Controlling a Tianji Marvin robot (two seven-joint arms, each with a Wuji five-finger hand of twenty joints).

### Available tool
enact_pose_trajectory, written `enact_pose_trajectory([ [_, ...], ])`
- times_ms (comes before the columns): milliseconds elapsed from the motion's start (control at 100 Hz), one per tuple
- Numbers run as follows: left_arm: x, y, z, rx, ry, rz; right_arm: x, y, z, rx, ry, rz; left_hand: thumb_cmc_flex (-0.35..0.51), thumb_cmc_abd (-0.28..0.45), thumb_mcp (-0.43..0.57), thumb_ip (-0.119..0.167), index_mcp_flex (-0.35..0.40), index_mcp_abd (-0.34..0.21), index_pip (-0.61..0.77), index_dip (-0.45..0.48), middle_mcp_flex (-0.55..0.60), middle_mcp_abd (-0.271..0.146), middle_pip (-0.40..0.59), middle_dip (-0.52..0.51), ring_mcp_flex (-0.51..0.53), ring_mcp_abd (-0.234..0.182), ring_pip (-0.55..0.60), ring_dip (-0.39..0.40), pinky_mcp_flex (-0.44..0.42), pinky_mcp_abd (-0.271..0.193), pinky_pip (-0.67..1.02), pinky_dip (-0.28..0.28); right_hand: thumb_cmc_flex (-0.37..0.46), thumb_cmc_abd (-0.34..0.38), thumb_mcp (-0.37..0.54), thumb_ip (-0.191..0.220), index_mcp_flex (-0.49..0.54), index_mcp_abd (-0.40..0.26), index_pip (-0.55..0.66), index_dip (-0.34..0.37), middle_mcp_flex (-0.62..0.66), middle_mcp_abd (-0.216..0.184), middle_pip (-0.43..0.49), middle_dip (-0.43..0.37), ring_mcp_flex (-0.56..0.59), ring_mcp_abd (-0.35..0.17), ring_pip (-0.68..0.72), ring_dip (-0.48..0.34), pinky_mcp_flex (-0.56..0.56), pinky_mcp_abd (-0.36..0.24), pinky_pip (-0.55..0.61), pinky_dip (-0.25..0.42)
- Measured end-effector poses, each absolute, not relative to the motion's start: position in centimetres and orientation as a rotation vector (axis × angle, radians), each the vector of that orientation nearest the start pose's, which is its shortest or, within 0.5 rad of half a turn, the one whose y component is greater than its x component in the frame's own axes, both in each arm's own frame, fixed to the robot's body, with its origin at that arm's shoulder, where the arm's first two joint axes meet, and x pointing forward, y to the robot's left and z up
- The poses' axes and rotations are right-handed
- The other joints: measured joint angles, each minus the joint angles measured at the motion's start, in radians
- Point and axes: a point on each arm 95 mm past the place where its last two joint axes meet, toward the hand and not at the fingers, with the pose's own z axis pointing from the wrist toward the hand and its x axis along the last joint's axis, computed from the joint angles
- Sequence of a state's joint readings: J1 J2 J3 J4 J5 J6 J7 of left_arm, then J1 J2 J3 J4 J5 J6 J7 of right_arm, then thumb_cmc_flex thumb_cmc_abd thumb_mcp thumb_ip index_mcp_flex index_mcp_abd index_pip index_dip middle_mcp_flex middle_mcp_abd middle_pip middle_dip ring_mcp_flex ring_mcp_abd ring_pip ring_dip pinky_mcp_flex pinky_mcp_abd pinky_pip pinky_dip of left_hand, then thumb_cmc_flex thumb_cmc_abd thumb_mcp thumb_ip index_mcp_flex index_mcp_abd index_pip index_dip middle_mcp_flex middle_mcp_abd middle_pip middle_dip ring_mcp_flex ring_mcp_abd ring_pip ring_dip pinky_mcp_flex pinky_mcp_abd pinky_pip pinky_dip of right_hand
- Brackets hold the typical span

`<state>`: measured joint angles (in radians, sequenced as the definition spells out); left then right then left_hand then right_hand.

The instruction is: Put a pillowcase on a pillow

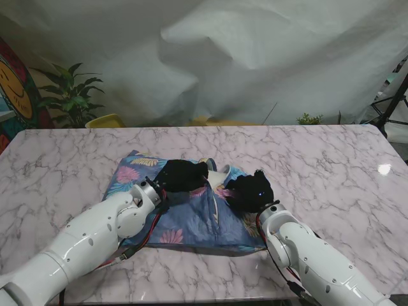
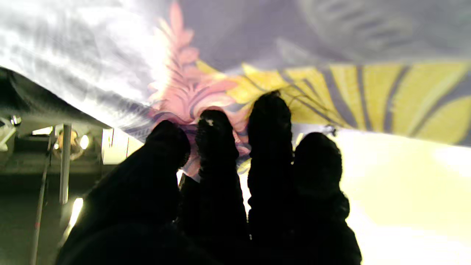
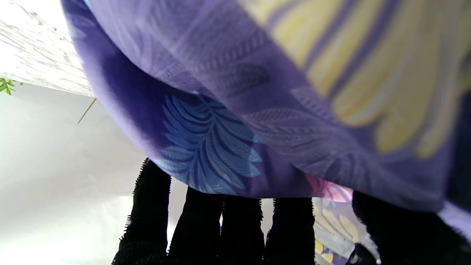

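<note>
I see the floral pillowcase (image 1: 185, 213) flat on the marble bench (image 1: 331, 172), a white pillow (image 1: 217, 175) peeking at its mouth. My left robot hand (image 1: 182, 175) and right robot hand (image 1: 250, 191) are there, probably holding the opening; whether they pinch cloth I cannot tell.

Pillow (image 1: 218, 176) mostly hidden under pillowcase (image 1: 185, 217) & both hands. Right hand (image 3: 235, 228) fingertips covered by cloth; grip can't be told. Left wrist view partly blurred.
</note>
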<state>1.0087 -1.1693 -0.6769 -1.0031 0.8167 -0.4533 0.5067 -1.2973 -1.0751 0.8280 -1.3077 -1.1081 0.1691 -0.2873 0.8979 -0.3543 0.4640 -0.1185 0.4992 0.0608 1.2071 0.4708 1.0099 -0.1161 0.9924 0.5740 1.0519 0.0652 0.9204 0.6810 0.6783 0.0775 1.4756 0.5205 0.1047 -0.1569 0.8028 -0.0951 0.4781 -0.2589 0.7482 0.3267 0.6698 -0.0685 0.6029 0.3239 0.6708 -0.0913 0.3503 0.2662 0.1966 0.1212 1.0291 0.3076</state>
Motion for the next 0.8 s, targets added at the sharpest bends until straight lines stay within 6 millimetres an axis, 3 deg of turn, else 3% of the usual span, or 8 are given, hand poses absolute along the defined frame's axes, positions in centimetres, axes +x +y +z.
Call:
enact_pose_trajectory([
  [240,48.6,-9.6,-33.3,-0.805,1.411,-2.211,43.3,4.3,-36.6,0.878,1.556,1.348,0.001,-0.011,0.003,-0.005,-0.001,0.006,0.001,0.000,0.000,0.002,0.005,0.005,-0.015,0.000,0.000,0.010,-0.002,0.000,-0.047,0.000,0.000,0.000,0.011,0.000,0.000,0.010,0.021,0.002,0.000,0.002,0.000,0.002,0.000,0.000,0.000,0.000,-0.001,0.000,0.000,0.000],
  [460,49.3,-11.2,-34.9,-0.920,1.428,-2.326,43.5,5.1,-36.7,0.838,1.574,1.365,0.004,-0.008,0.000,-0.005,-0.007,0.013,0.001,0.000,-0.010,0.012,0.016,0.005,-0.040,0.001,0.000,0.011,-0.042,0.003,-0.134,-0.012,0.000,0.001,0.024,0.000,0.007,0.012,0.027,0.013,0.002,0.003,0.000,0.014,0.000,0.001,0.000,0.004,-0.003,0.000,0.000,-0.001],
  [560,49.2,-11.8,-35.3,-0.918,1.472,-2.331,43.4,5.8,-36.9,0.786,1.595,1.397,0.053,0.025,-0.066,-0.005,-0.036,0.015,0.001,0.002,-0.047,0.012,0.016,0.006,-0.077,0.005,-0.022,0.012,-0.082,0.003,-0.179,-0.009,0.000,0.004,0.026,0.000,0.015,0.025,0.029,0.014,0.002,0.004,0.000,0.014,0.000,0.015,0.000,0.005,-0.003,0.000,0.000,-0.001],
  [620,49.2,-12.0,-35.4,-0.929,1.512,-2.329,43.4,6.2,-37.2,0.746,1.615,1.427,0.105,0.091,-0.141,-0.005,-0.058,0.015,0.004,0.004,-0.064,0.012,0.001,0.014,-0.111,0.006,-0.039,0.012,-0.113,0.003,-0.199,-0.001,0.000,0.011,0.026,0.000,0.017,0.036,0.036,0.015,0.002,0.004,0.000,0.014,0.000,0.015,0.000,0.006,-0.003,-0.006,0.000,-0.001],
  [730,49.2,-12.1,-35.3,-0.994,1.662,-2.288,43.7,6.1,-38.1,0.696,1.662,1.480,0.198,0.198,-0.312,0.059,-0.072,0.005,0.002,0.004,-0.090,0.011,0.013,0.063,-0.166,0.016,-0.071,0.012,-0.185,0.000,-0.223,0.005,0.000,0.016,0.027,0.000,0.039,0.051,0.041,0.015,0.002,0.004,0.000,0.015,0.000,0.015,0.000,0.006,-0.004,-0.010,-0.001,-0.001],
  [800,48.8,-11.8,-34.4,-1.043,1.791,-2.246,43.8,5.8,-38.3,0.682,1.692,1.513,0.217,0.198,-0.422,0.068,-0.084,-0.014,-0.064,-0.007,-0.129,0.028,-0.061,0.084,-0.226,0.051,-0.102,0.012,-0.246,0.008,-0.236,0.027,0.000,0.027,0.027,0.000,0.042,0.051,0.041,0.015,0.002,0.004,0.000,0.015,0.000,0.014,0.000,0.006,-0.004,-0.010,-0.001,-0.001],
])
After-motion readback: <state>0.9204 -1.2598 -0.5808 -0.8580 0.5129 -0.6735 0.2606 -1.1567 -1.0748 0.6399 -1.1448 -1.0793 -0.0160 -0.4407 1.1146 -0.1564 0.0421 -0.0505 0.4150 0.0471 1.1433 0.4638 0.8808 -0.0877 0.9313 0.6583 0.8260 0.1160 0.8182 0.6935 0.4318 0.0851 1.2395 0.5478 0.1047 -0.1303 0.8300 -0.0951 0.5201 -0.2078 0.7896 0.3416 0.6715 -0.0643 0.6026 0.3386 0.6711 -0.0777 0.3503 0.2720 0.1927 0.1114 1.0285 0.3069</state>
